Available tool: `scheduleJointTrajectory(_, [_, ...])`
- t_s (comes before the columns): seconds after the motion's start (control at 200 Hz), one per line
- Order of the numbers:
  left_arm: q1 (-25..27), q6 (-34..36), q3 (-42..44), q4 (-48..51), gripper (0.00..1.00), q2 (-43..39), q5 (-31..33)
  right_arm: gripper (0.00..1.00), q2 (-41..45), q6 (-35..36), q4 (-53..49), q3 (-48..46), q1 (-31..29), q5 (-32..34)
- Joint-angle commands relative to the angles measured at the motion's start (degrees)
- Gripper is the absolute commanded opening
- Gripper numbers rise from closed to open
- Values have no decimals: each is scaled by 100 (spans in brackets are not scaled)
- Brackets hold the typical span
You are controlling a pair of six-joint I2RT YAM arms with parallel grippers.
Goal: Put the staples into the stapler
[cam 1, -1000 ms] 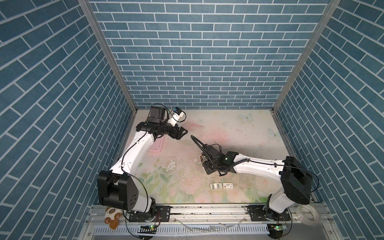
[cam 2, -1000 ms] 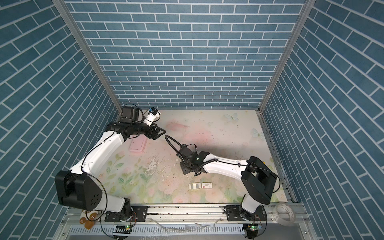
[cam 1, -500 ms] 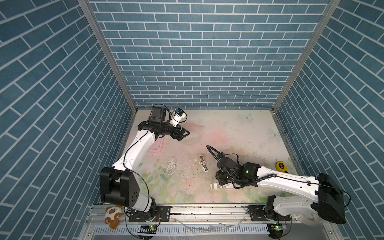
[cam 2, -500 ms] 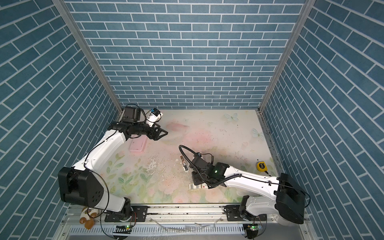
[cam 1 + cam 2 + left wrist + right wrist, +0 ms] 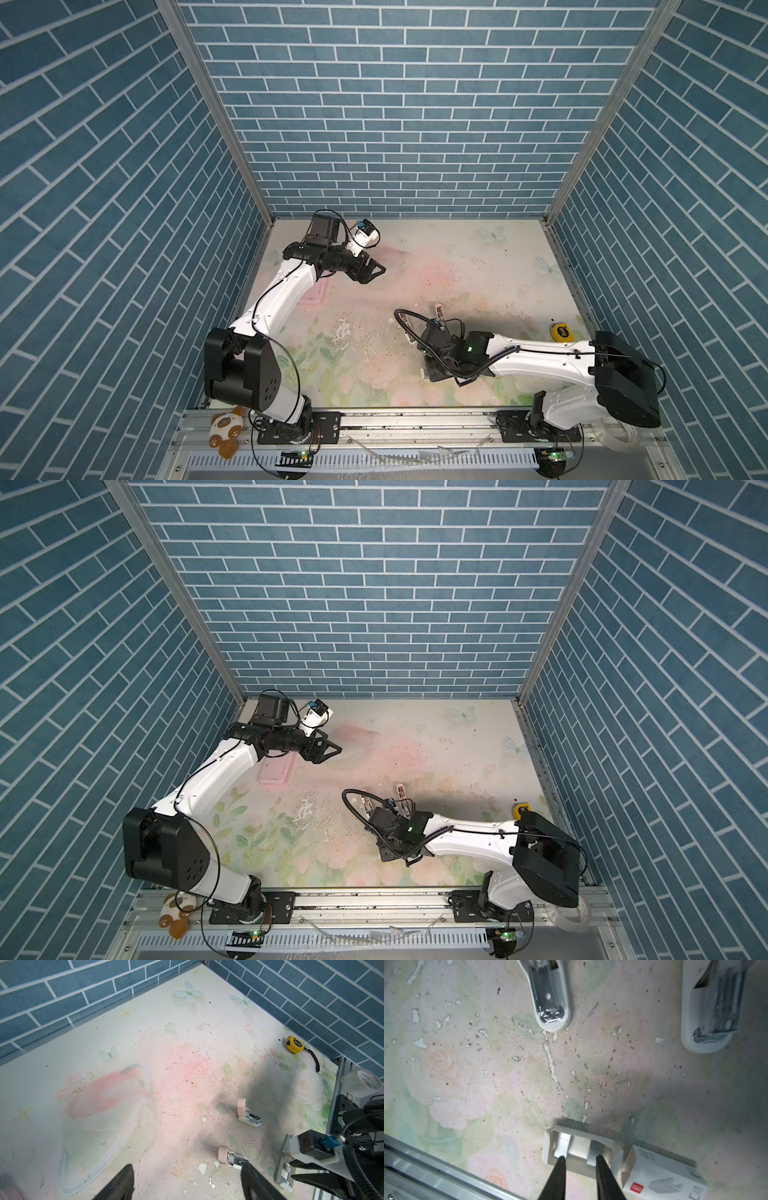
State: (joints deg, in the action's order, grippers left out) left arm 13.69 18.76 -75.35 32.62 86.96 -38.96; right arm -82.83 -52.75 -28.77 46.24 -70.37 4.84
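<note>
Blue brick-pattern walls; floral table (image 5: 457, 266), scuffed and speckled. Staples (image 5: 562, 1145): two silvery stacks in an open white cardboard tray (image 5: 548, 1147), close to the near edge of the table, right of centre. Red-marked sleeve (image 5: 662, 1174) lies just right of the tray. The strips' long axis runs roughly near-to-far.

Right hand (image 5: 580, 1159) hangs directly over the tray, tips down, jaws parted only narrowly, nothing held. Its closing line runs left–right, across the strips, which suits a pinch. One fingertip (image 5: 560, 1167) sits at the left stack and the other at the right stack, with bare tray floor between them. Whether they touch the staples cannot be told.

Judgement: a small sideways shift is needed so both tips flank one stack.

Stapler (image 5: 550, 1001) lies opened just beyond the tray toward the far side, magazine exposed. A second stapler (image 5: 714, 1007) lies to its right.

Left hand (image 5: 374, 274) hovers wide open and empty at far left, well apart. The right arm is clearly nearer.
</note>
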Motion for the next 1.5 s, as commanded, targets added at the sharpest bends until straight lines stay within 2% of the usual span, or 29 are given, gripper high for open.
scheduleJointTrajectory(0.0, [54,48,107,-56,82,82,-129,27,-70,-392,-200,138,-71,206])
scheduleJointTrajectory(1.495, [230,-57,302,-221,82,101,-138,23,-929,-453,-1130,763,-302,658])
